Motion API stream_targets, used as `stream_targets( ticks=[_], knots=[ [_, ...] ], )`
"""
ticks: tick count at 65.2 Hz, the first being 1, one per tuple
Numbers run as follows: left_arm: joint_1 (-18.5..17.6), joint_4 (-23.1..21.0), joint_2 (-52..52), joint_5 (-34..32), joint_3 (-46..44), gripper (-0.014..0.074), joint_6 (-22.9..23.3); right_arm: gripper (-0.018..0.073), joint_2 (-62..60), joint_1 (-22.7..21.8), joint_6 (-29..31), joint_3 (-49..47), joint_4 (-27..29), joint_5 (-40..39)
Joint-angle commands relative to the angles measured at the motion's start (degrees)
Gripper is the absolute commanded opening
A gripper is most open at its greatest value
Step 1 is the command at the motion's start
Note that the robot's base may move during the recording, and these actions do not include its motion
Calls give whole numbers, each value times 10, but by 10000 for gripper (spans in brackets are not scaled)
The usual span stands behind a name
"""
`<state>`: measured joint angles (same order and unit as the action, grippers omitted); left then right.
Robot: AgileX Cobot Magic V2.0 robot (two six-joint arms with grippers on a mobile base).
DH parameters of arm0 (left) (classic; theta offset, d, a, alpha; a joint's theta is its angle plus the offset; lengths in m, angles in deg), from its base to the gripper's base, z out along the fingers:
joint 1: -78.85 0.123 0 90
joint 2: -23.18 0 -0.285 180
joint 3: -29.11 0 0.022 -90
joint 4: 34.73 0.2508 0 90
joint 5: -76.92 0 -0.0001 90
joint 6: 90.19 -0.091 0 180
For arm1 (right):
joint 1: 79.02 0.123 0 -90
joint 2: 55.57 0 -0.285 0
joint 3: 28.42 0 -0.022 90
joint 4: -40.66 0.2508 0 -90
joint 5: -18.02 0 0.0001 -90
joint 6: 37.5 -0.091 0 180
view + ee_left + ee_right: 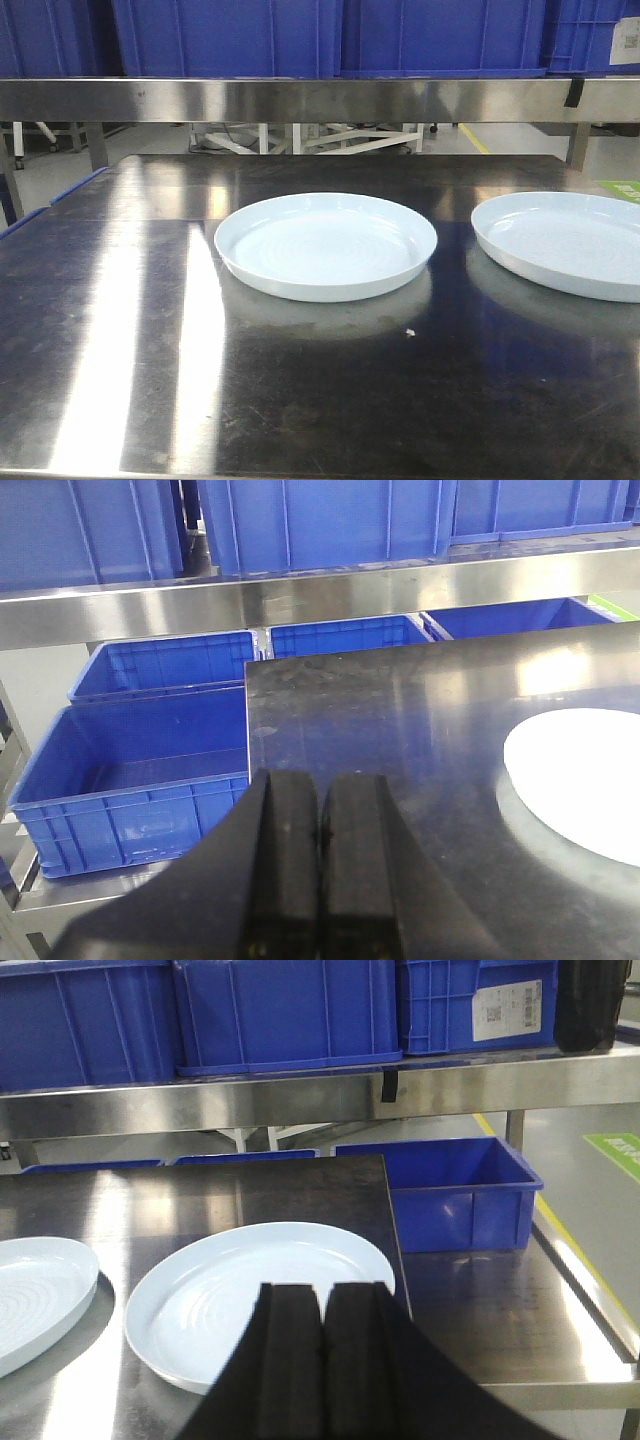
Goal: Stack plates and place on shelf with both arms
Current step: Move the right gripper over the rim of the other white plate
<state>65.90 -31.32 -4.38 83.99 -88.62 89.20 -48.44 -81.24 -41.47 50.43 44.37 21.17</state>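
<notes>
- Fingers (285,870) of the left gripper (320,790) are pressed together on nothing, near the left edge of the dark table (300,400).
- The right gripper (322,1295) is likewise closed and empty, raised above the table short of the right plate (230,1290).
- The middle plate (325,245) lies apart from the right one, both flat on the table.
- Blue bins (230,35) crowd the steel shelf (320,100) behind the plates; lower bins (150,770) sit beside the table.
</notes>
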Motion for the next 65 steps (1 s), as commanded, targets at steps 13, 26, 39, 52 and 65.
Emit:
stream_targets(
  ticks=[13,26,39,52,65],
  knots=[
    [1,0,-4,-53,-17,82,6,57,155,-2,49,-131,-20,81],
    [1,0,-4,-53,-17,82,6,57,334,-2,57,-251,-22,159],
    [1,0,-4,-53,-17,82,6,57,480,-2,56,-348,-6,238],
    [1,0,-4,-53,-17,82,6,57,636,-7,56,-453,23,323],
    [1,0,-4,-53,-17,82,6,77,776,-45,57,-591,34,401]
  ],
)
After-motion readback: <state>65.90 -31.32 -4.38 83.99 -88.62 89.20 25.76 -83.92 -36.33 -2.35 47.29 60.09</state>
